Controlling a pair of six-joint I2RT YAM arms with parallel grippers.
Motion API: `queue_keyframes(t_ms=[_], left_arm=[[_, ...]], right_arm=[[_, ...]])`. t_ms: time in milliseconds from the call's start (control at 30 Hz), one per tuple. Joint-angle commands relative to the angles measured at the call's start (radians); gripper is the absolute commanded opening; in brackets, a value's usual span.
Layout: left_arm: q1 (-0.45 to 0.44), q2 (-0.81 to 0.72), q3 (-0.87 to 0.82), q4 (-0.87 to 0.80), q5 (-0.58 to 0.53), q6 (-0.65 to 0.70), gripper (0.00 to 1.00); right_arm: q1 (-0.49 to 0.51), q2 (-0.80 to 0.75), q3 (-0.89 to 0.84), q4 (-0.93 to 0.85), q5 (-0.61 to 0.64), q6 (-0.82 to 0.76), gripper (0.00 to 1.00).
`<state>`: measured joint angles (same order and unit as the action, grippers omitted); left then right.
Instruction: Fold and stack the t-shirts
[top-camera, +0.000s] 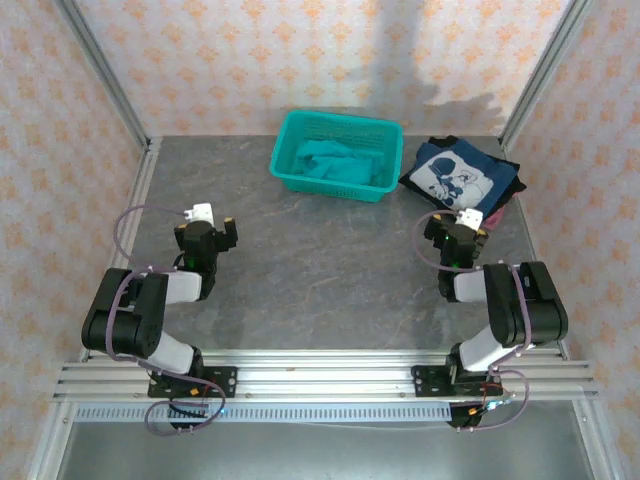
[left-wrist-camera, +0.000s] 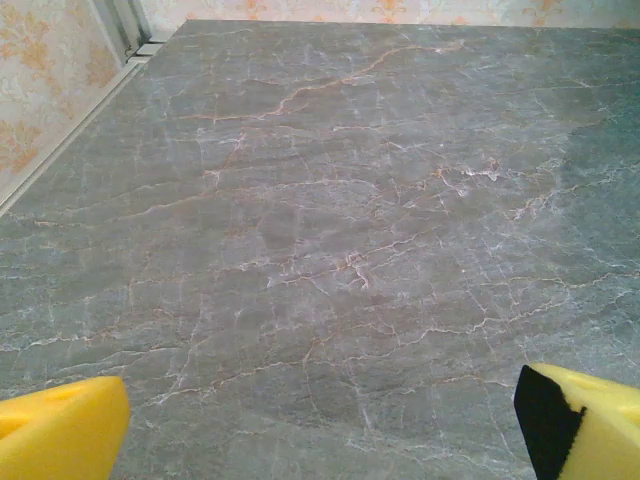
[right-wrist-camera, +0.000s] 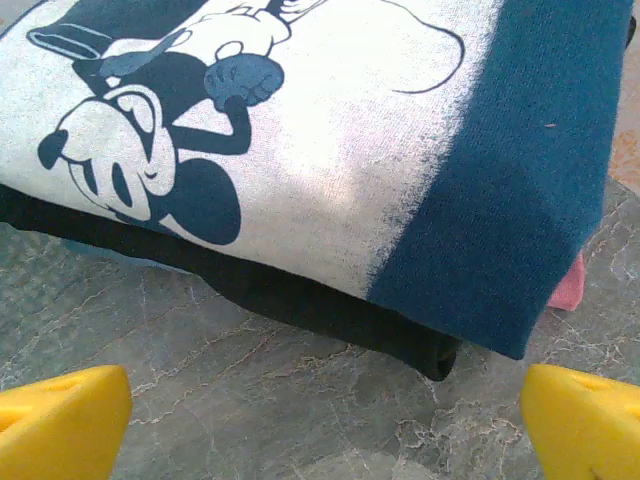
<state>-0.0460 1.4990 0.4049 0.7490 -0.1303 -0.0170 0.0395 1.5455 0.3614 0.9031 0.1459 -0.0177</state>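
A teal t-shirt (top-camera: 336, 162) lies crumpled inside the teal mesh basket (top-camera: 283, 152) at the back of the table. To its right a navy t-shirt (top-camera: 462, 178) with white cartoon print lies folded on top of a small stack. The right wrist view shows this navy shirt (right-wrist-camera: 520, 150) close up, resting on a folded black garment (right-wrist-camera: 300, 300). My right gripper (top-camera: 455, 230) is open just in front of the stack, and its yellow fingertips (right-wrist-camera: 60, 425) touch no cloth. My left gripper (top-camera: 207, 230) is open over bare table (left-wrist-camera: 320, 250) at the left, holding nothing.
A bit of pink cloth (right-wrist-camera: 570, 290) pokes out under the stack's right side. Patterned walls and metal frame posts (top-camera: 105, 75) close in the table on three sides. The marble-look tabletop (top-camera: 330, 270) stretches between the two arms.
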Motion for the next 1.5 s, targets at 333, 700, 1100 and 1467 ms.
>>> queue_keyframes(t_ms=[333, 700, 1100, 1467], left_arm=[[-0.002, -0.005, 0.021, -0.007, -0.008, 0.017, 1.0], [-0.011, -0.082, 0.18, -0.342, -0.024, 0.013, 1.0], [-0.065, 0.057, 1.051, -1.288, 0.147, -0.288, 1.0], [-0.097, 0.757, 1.951, -1.675, 0.302, -0.3, 0.98]], right_arm=[[0.003, 0.002, 0.021, -0.006, -0.004, -0.014, 0.99], [0.011, -0.187, 0.032, -0.195, 0.001, -0.007, 0.99], [0.021, -0.489, 0.562, -1.326, -0.308, 0.292, 0.99], [0.13, -0.027, 1.092, -1.493, -0.531, 0.301, 0.99]])
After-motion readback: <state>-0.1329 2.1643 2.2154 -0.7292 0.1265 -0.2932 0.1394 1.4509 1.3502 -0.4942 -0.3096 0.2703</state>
